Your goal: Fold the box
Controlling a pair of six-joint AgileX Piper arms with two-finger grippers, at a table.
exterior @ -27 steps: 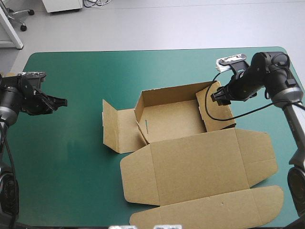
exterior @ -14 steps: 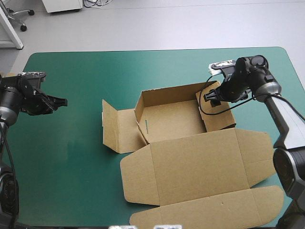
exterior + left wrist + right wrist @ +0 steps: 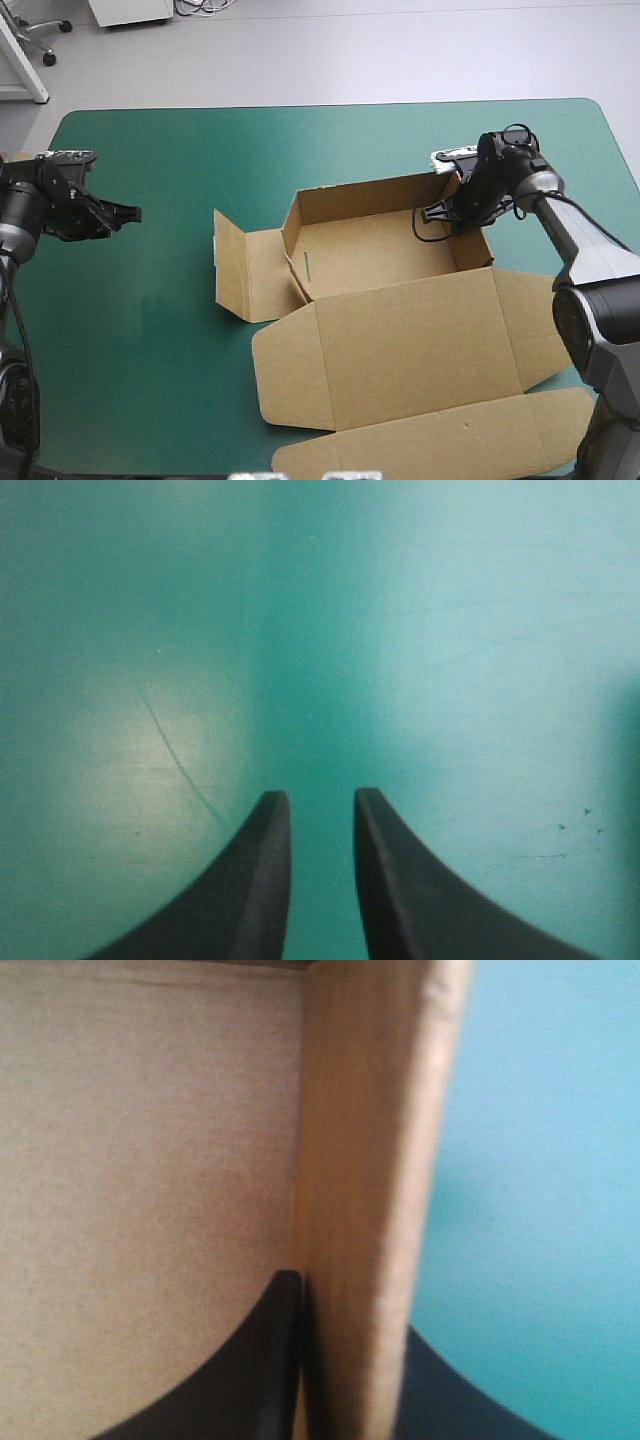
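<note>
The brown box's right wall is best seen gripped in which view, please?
The right wrist view: the upright brown board wall stands pinched between the right end effector's black fingers. The high view shows it small; the left wrist view, only teal-green cover.

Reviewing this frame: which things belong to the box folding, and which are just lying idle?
In the job:
- box, walls partly raised, lid flat
- right gripper, shut on the box's right wall

Idle:
- left gripper, mostly shut, over the teal-green cover, well apart from the box
</note>
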